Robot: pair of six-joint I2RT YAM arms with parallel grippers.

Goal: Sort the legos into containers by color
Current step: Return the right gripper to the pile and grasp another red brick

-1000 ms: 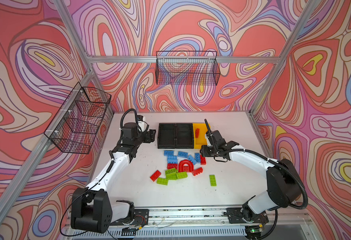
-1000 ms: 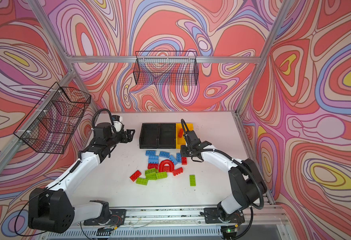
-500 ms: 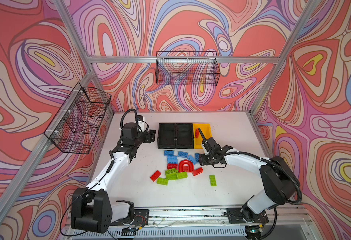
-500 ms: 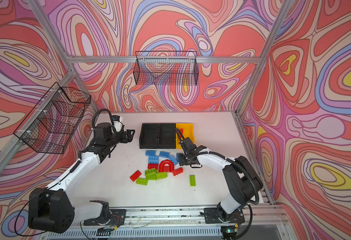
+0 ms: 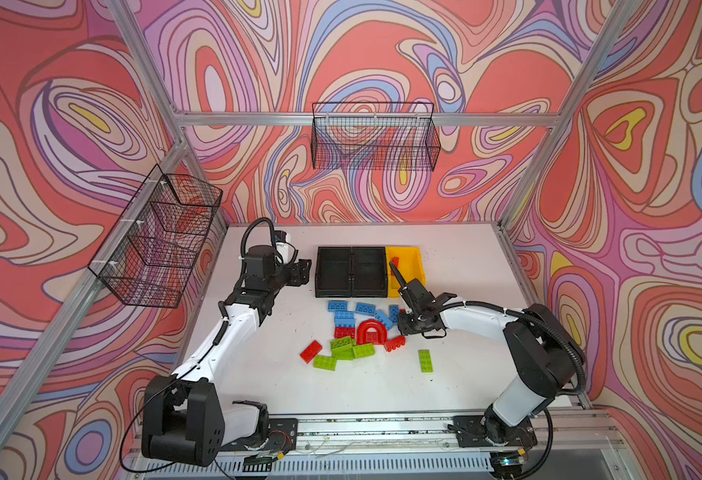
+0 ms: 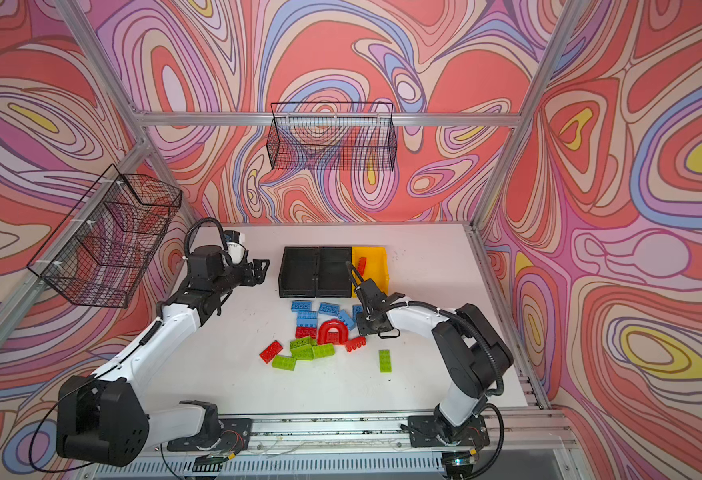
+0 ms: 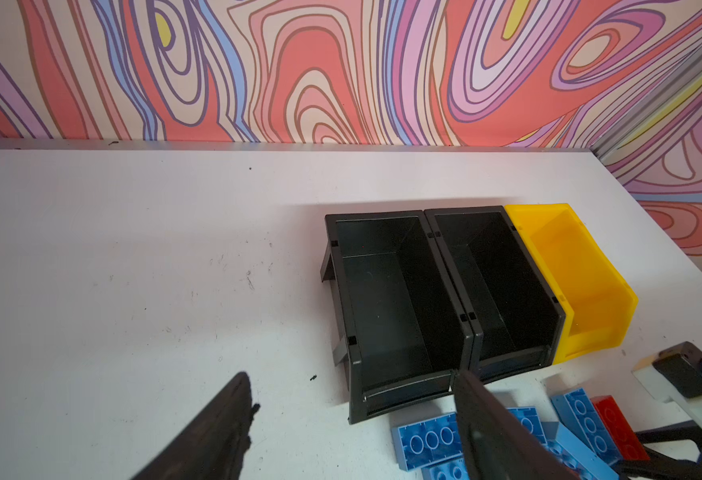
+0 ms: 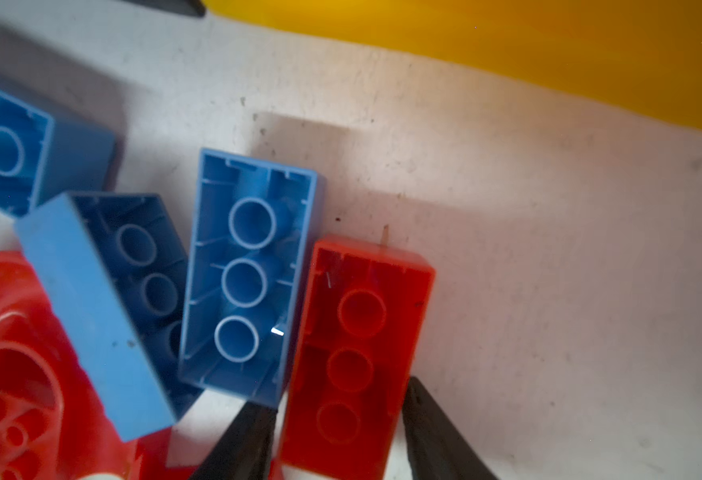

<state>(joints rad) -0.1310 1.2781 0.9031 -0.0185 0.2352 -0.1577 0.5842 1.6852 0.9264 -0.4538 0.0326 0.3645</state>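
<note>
The right gripper (image 8: 334, 392) straddles a red brick (image 8: 361, 328) lying hollow side up on the table (image 8: 548, 249), against a blue brick (image 8: 249, 274) and near the yellow bin (image 8: 507, 45); its jaws hug the brick's sides, though whether they clamp it cannot be told; the left gripper (image 5: 304, 272) hangs agape and empty beside two black bins (image 5: 334, 270); other legos (image 5: 343, 347) lie loose on the table.

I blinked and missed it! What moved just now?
The right gripper swung from the yellow bin down to the bricks; its fingers now sit either side of a red brick. The left gripper, black bins and bricks stayed put.
</note>
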